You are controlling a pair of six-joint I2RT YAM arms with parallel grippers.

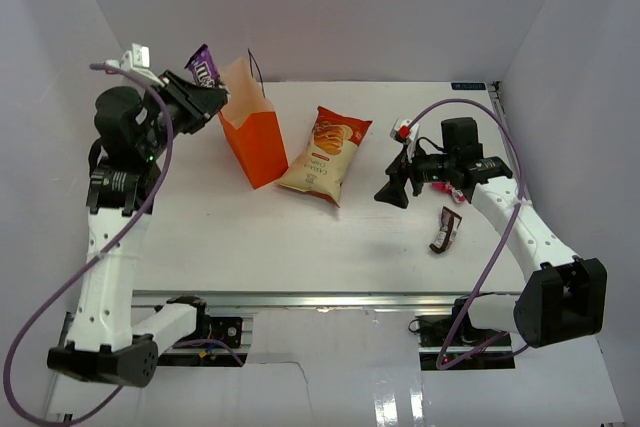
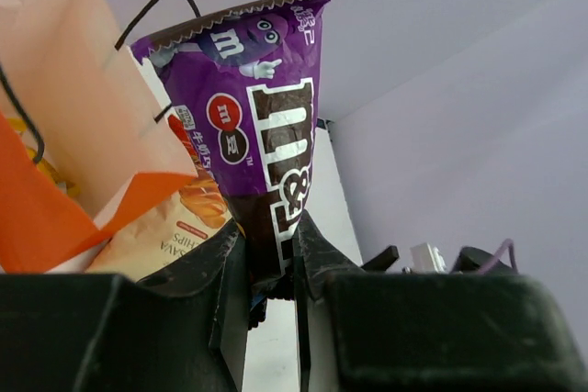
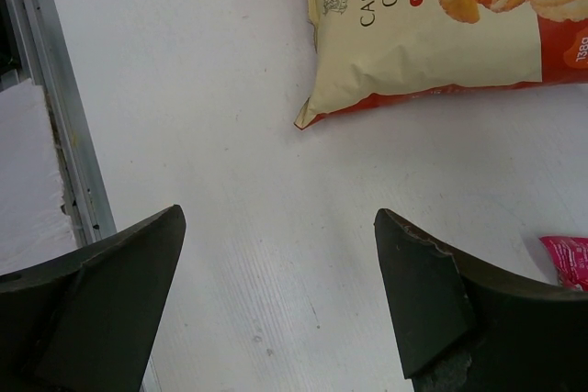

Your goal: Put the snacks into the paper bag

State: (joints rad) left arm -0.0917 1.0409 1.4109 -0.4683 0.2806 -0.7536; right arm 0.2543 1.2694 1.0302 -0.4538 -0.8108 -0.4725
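My left gripper [image 1: 207,97] is shut on the lower end of a dark purple multicoloured snack packet [image 1: 203,66] and holds it upright in the air, just left of the open top of the orange paper bag [image 1: 256,147]. In the left wrist view the packet [image 2: 266,117] rises from the gripper [image 2: 271,259], with the paper bag [image 2: 46,218] to its left. The orange-red and cream chip bag [image 1: 327,152] lies flat right of the paper bag. My right gripper [image 1: 392,193] is open and empty, well above the table right of the chip bag [image 3: 432,34].
A dark brown packet [image 1: 445,230] lies on the table near the right arm. The edge of a pink packet [image 3: 565,262] shows beside my right fingers. The table's metal front rail [image 3: 64,135] runs along the left of the right wrist view. White walls enclose the table.
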